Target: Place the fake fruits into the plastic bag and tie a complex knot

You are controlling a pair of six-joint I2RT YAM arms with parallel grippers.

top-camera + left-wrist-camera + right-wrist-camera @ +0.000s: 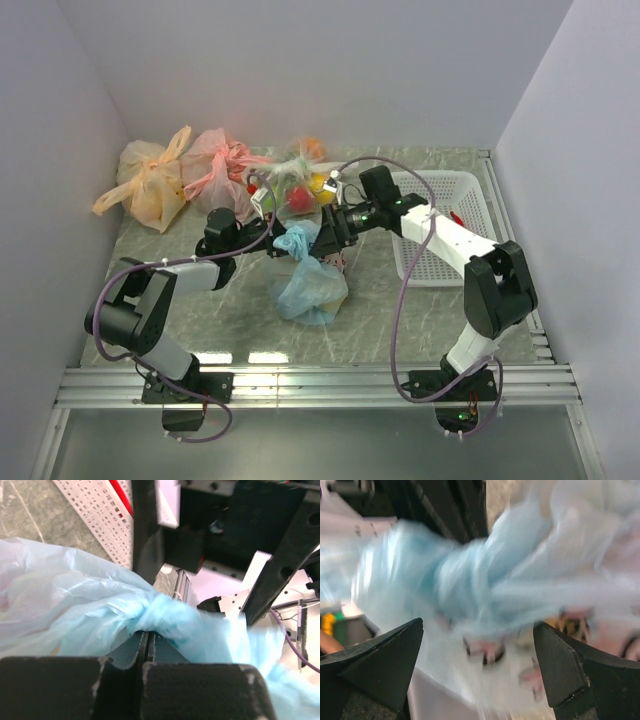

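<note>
The left tool (147,647) has its 2 fingers pressed flat together on a strip of thin, crinkly light blue plastic bag (305,290), just below a tight bunched knot (162,615) in the bag's handles. The right tool (477,625) is spread wide, 1 finger on each side of that same twist; its view is too blurred to tell whether either finger touches the film. The bag sits on the grey marbled desk (380,330) between the 2 arms, full and rounded, with a pale yellow shape showing faintly through it, so the fake fruits appear to be loaded, though they cannot be counted. At least 1 wrap of the handles looks tied. As I judge it, what is left is pulling it tight and adding further turns to make the knot complex. Room is tight behind and to the right. The white perforated plastic basket (430,255) lies just beside the right tool's wrist, and a clear see-through bag (300,170) sits near behind the knot. A pink bag (215,160) and an orange bag (150,190) are farther left, against the back wall. The freest space seems to be the bare desk in front of the bag, toward the metal rail (320,380) at the near edge.
</note>
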